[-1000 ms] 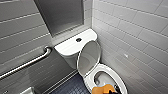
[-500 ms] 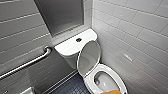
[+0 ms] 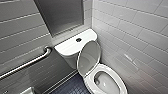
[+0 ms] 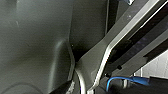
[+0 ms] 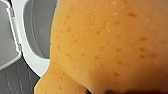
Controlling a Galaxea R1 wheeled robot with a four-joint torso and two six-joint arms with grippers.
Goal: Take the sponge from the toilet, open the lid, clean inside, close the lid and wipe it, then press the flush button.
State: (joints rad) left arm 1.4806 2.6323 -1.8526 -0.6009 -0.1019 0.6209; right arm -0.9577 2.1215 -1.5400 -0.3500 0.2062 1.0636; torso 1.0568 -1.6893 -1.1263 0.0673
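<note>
Glossy white ceramic toilet [image 3: 105, 82], oval lid [image 3: 88, 57] raised against the rounded tank [image 3: 67, 47], round dark flush button [image 3: 78, 39] on its top. Porous orange sponge [image 5: 107, 45] overlaps the bowl rim [image 5: 27, 50] in right wrist view; grip of either hand cannot be told

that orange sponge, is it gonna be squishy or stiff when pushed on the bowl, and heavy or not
Probably squishy: the sponge has a pitted, porous surface, so it should give under pressure. Likely light for its size, for the same reason. It may slide easily over the toilet, whose white surface looks smooth and glossy.
</note>
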